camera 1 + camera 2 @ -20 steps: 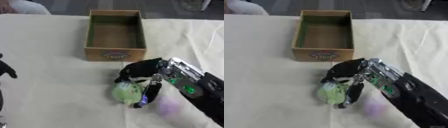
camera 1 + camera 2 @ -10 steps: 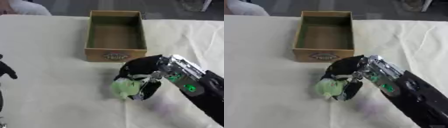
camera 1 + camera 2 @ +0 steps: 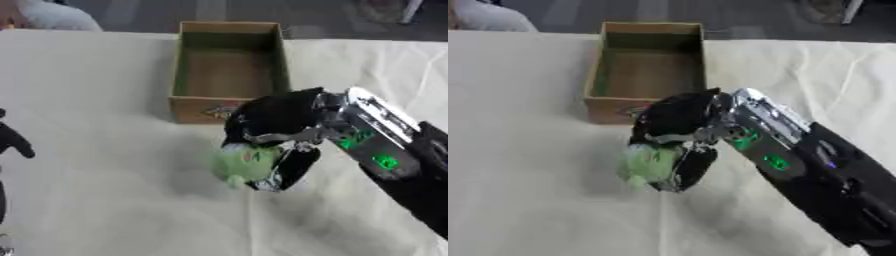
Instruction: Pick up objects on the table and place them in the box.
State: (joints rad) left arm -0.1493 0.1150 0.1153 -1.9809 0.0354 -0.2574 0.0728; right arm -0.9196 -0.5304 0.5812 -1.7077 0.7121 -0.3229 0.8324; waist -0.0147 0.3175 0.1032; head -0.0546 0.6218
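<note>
Presently, item held: green object [image 3: 245, 164], rounded, soft-looking, identity unclear, just above the desk [image 3: 96, 125]. Holder: right hand [image 3: 273, 120], fingers [image 3: 289, 167] curled down round the object's right side, palm above it. Destination: box [image 3: 229, 34], open-topped, long axis running away from the robot, its near wall just beyond the hand. Judged bearing for the coming move: forward and slightly left. Left hand [image 3: 13, 141]: dark shape at left edge, finger state cannot be told.

Pale green object [image 3: 247, 163], black right hand [image 3: 276, 120], brown box [image 3: 229, 70], cream tablecloth [image 3: 87, 100]
</note>
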